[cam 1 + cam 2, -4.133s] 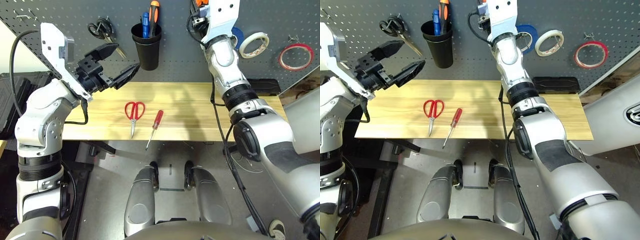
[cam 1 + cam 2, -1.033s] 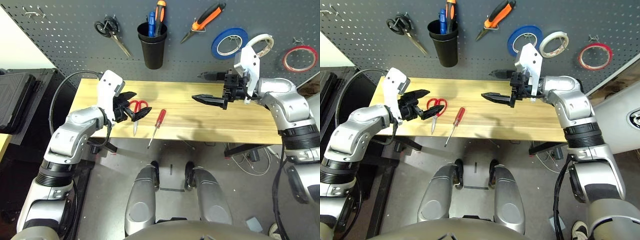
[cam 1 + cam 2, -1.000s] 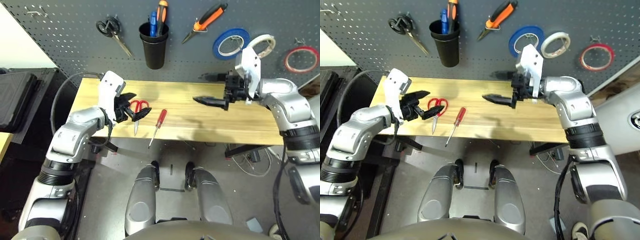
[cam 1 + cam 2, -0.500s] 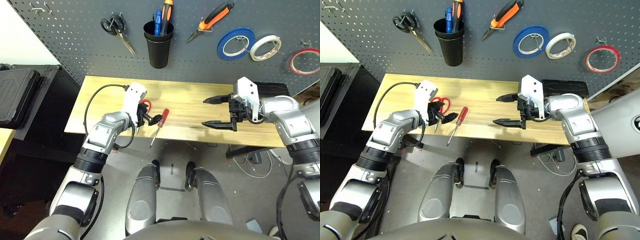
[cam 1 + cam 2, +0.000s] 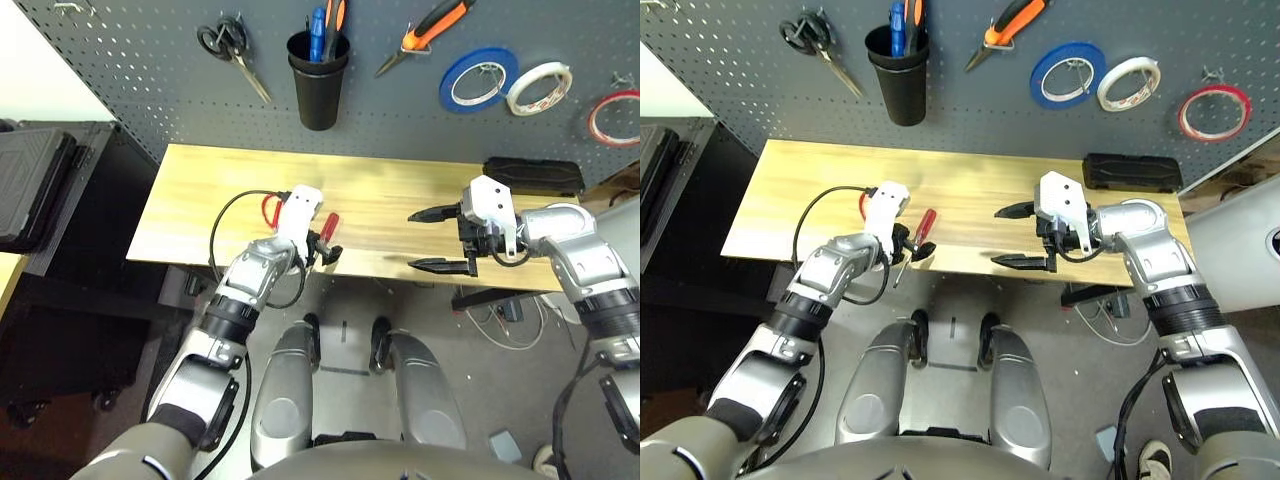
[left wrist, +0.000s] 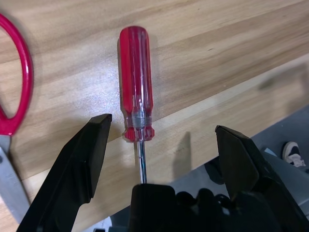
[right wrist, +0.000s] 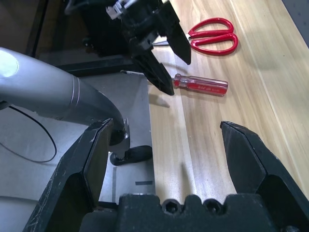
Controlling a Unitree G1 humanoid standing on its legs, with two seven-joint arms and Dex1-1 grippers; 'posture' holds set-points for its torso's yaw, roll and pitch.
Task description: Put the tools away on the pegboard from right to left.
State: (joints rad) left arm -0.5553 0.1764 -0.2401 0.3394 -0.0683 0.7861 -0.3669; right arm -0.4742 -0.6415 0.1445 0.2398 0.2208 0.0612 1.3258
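Observation:
The red-handled screwdriver point(image 6: 136, 82) lies at the table's front edge, its shaft reaching past the edge. My left gripper point(image 5: 323, 246) is open, and its fingers point(image 6: 91, 159) straddle the handle's lower end without touching it. The red-handled scissors point(image 7: 212, 41) lie just to the left, partly behind my left wrist. Right of centre, my right gripper point(image 5: 432, 239) hovers open and empty above the table. On the pegboard point(image 5: 130, 60) hang the orange-and-black pliers point(image 5: 432, 28) and, at far right, the red tape ring point(image 5: 615, 117).
Black-handled scissors point(image 5: 228, 45), a black cup point(image 5: 318, 75) holding pens, a blue tape roll point(image 5: 478, 80) and a white tape roll point(image 5: 540, 87) also hang on the board. A flat black case point(image 5: 532, 172) lies at the wooden table's point(image 5: 200, 190) back right.
My left gripper has come down to the screwdriver's handle. My right gripper has sunk a long way toward the front edge. The camera has shifted.

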